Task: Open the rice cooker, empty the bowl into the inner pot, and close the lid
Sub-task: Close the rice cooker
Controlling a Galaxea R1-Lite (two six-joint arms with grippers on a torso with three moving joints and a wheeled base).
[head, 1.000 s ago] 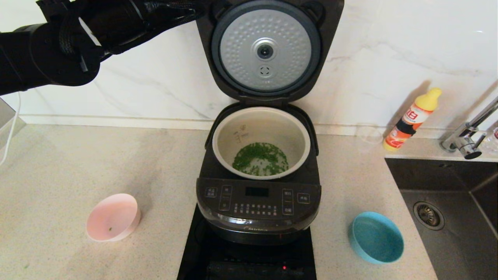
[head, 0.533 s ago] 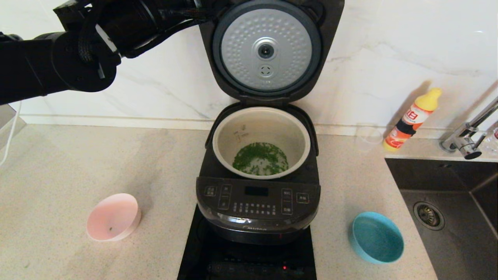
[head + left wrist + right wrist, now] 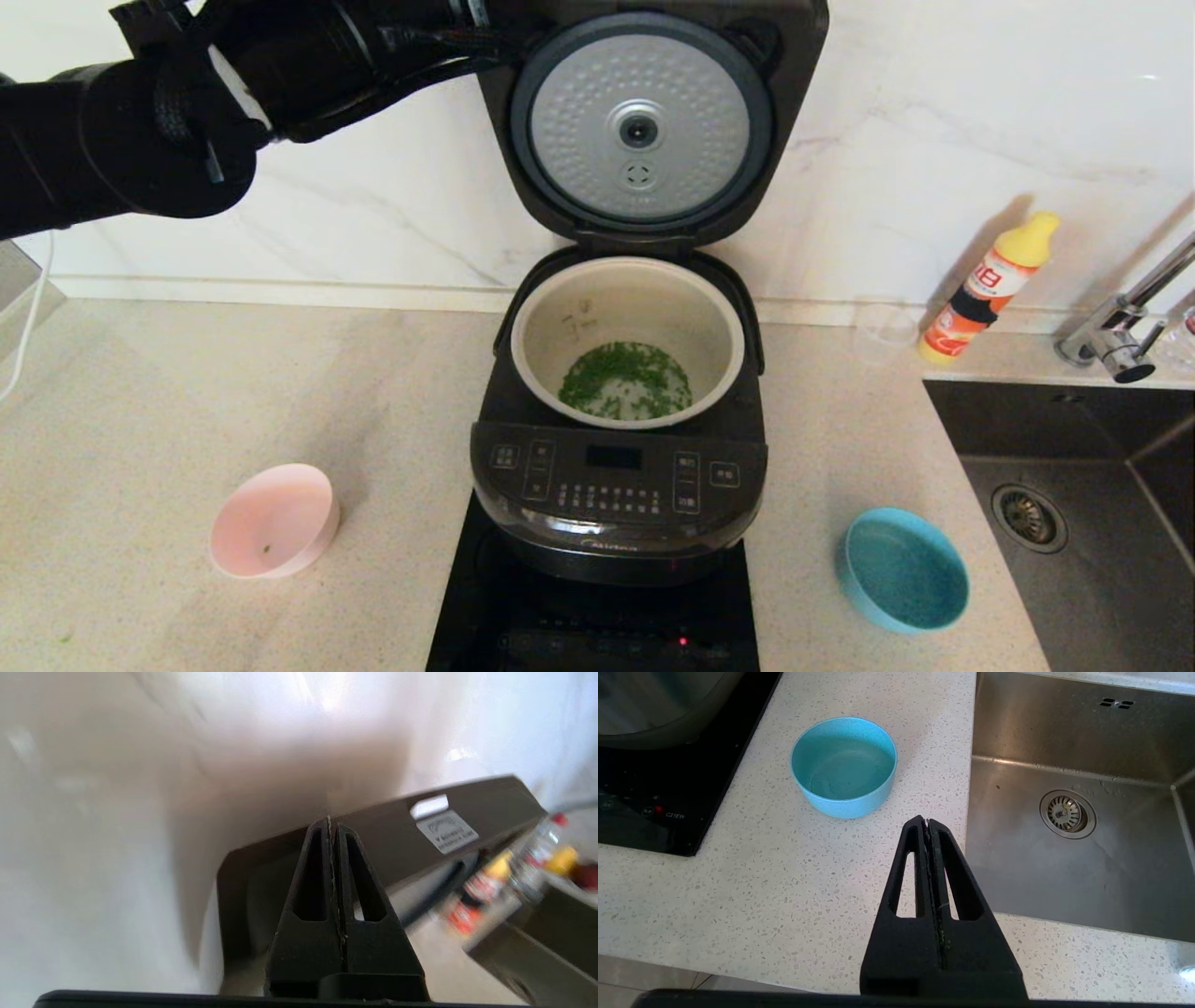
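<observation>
The black rice cooker stands open on the hob. Its lid is raised, with the dimpled silver disc facing me. The cream inner pot holds chopped green bits at the bottom. The pale pink bowl sits on the counter at front left, nearly empty. My left arm reaches across the upper left to behind the lid's top, which hides the gripper there. In the left wrist view the left gripper is shut, its tips at the lid's dark outer edge. My right gripper is shut and empty above the counter.
A teal bowl sits right of the cooker, also in the right wrist view. A steel sink and faucet are at the right. An orange bottle and a clear cup stand by the wall. A black hob lies under the cooker.
My left arm has moved right, further behind the lid's top. The lid has tipped slightly forward and down. The bowls have not moved.
</observation>
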